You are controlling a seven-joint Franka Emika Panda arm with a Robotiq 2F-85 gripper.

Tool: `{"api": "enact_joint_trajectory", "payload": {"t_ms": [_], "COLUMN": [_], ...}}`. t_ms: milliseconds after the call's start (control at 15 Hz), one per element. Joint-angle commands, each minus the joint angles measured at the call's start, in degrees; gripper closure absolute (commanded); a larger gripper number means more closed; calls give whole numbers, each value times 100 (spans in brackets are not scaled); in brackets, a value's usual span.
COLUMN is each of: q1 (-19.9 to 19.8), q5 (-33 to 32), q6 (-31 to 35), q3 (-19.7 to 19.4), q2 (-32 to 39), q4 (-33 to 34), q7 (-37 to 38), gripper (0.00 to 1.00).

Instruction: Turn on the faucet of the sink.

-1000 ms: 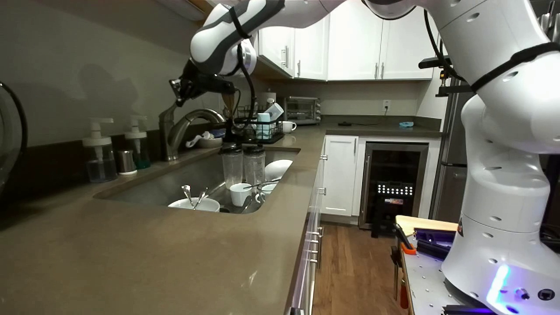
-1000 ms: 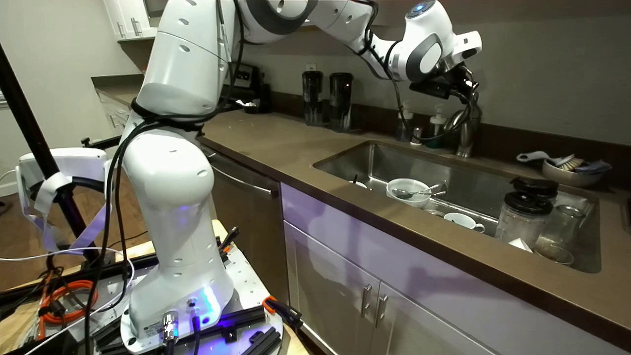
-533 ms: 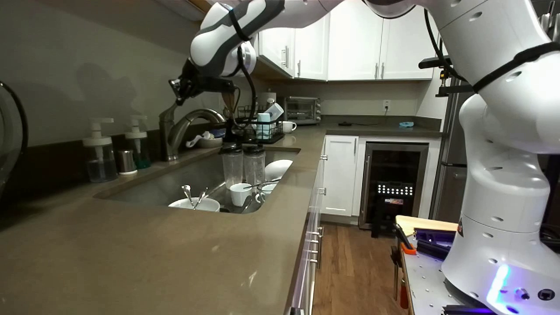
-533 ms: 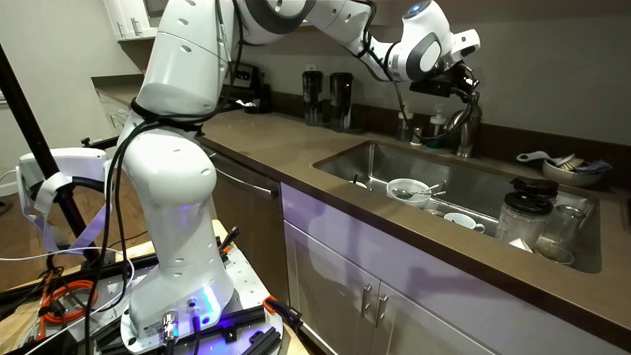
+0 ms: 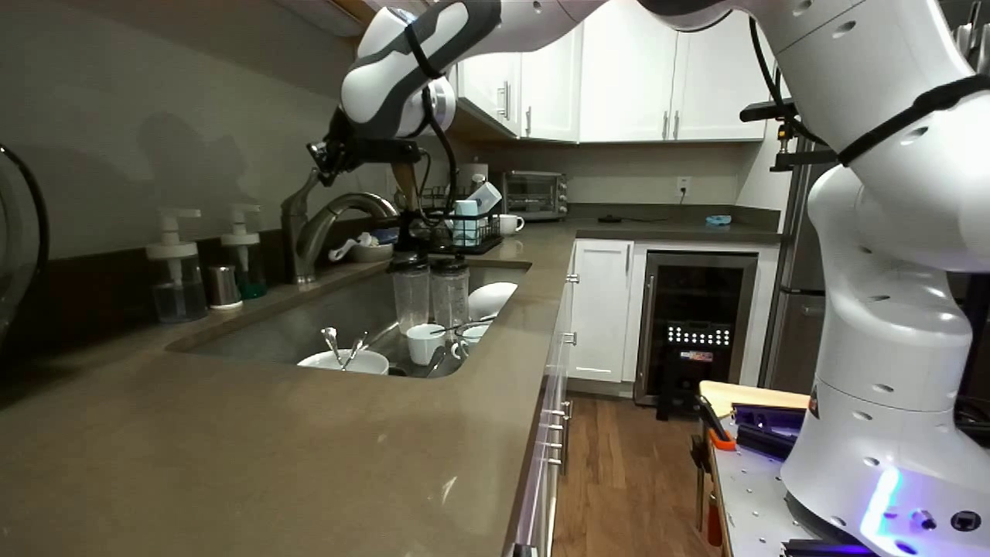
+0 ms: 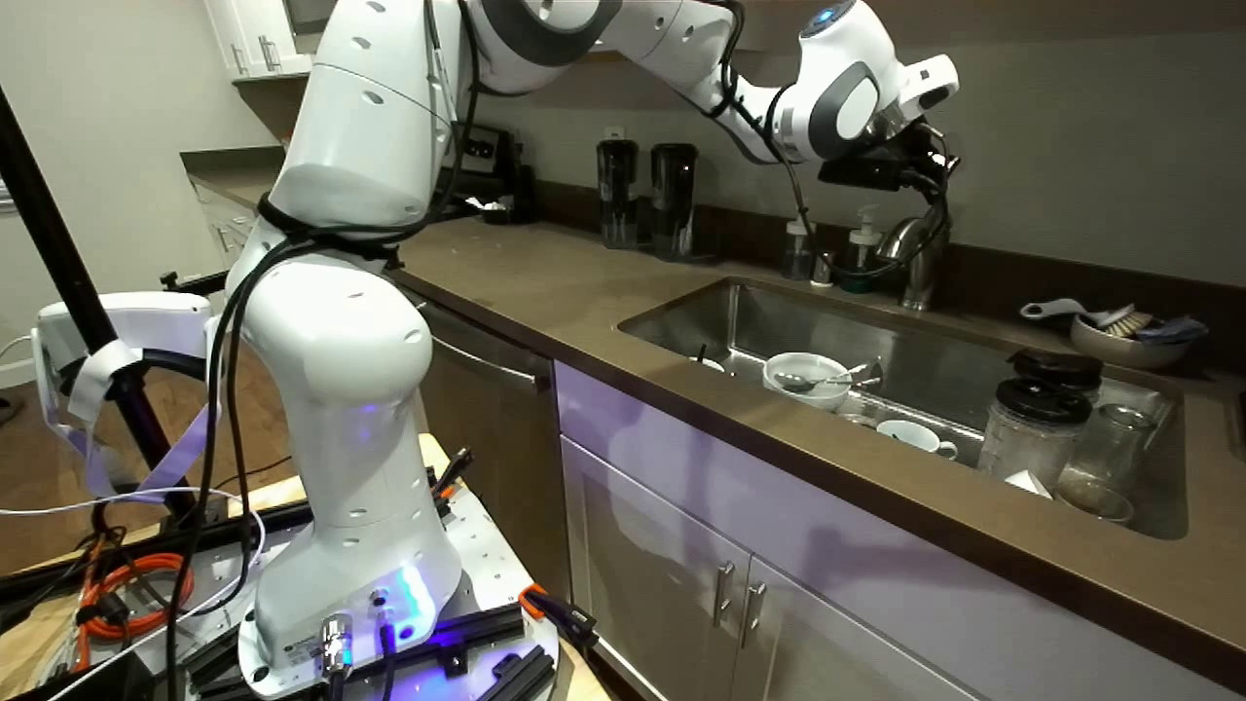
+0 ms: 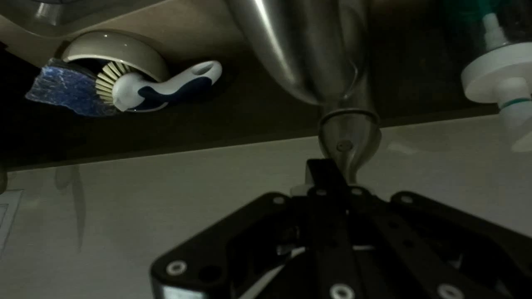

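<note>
The brushed-metal faucet (image 5: 315,232) stands at the back of the sink (image 6: 827,321); the faucet shows in an exterior view (image 6: 920,277) too. Its lever handle (image 5: 295,207) slants up toward my gripper (image 5: 325,172). In the wrist view the spout (image 7: 291,50) comes down from the top, and the handle (image 7: 351,139) narrows down behind my gripper (image 7: 326,168). The fingers look closed together, with the handle's thin end just beside and behind the tips. I cannot tell whether they touch. The gripper (image 6: 936,164) is above the faucet; its tips are hard to see there.
Soap dispensers (image 5: 176,267) and a metal cup (image 5: 224,286) stand beside the faucet. A bowl with a brush (image 6: 1124,341) is on its far side. The sink holds a white bowl (image 6: 806,375), mugs (image 6: 913,433) and lidded jars (image 6: 1037,419). The wall is close behind the faucet.
My gripper has shifted slightly, a little to the right in both exterior views. More of the handle's upper end now shows below the gripper in an exterior view.
</note>
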Motion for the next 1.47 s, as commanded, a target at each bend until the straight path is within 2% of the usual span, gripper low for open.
{"api": "enact_joint_trajectory", "payload": {"t_ms": [0,67,333,400,467,667,867,1400], "q1": [-51,-378,-734,-558,-494,-68,254,361], "q5": [49,-251,-53,56,-73,-499,-661,-381], "q6": [255,302,312,371,433,561,355,-802], "q3": [-51,314,752,524,396,-326,-805,-634], "q2": [193,143,136,200,248,398,449,234], "q4": [397,422,659,721,778,827,778,695], "q7": [101,313,362,281,360,603,777,599], "gripper": [100,100,100,100,100,100,100,100]}}
